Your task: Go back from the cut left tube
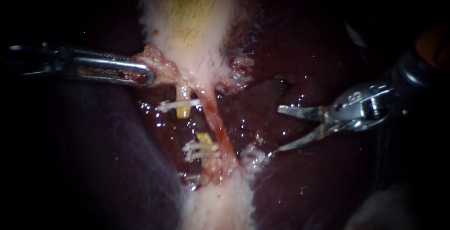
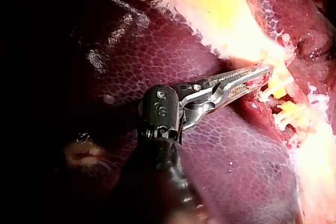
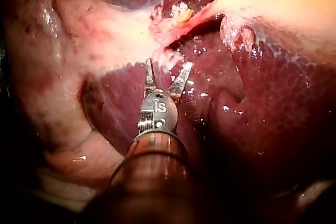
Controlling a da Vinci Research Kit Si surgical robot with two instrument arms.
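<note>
The left tube is cut through: its upper yellow stump (image 1: pixel 183 110) hangs under a white clip (image 1: pixel 178 104), and its lower stump (image 1: pixel 205 139) sits above more white clips (image 1: pixel 199 151). Beside it the pink right tube (image 1: pixel 216 122) runs on uncut. My right instrument (image 1: pixel 281 130) stands to the right of both tubes over the liver, its two blades open and touching nothing. My left instrument (image 1: pixel 140 73) is shut on the pale gallbladder tissue (image 1: pixel 157 63) above the tubes. The left wrist view shows its jaws (image 2: pixel 257 80) clamped beside the clipped stumps (image 2: pixel 283 100).
The dark red liver (image 1: pixel 304 47) lies on both sides of the tubes, wet and glistening. The pale gallbladder (image 1: pixel 187 14) runs upward; a pale band of tissue (image 1: pixel 218 206) runs downward. In the right wrist view, pale fatty tissue (image 3: pixel 63 77) lies beside my right instrument.
</note>
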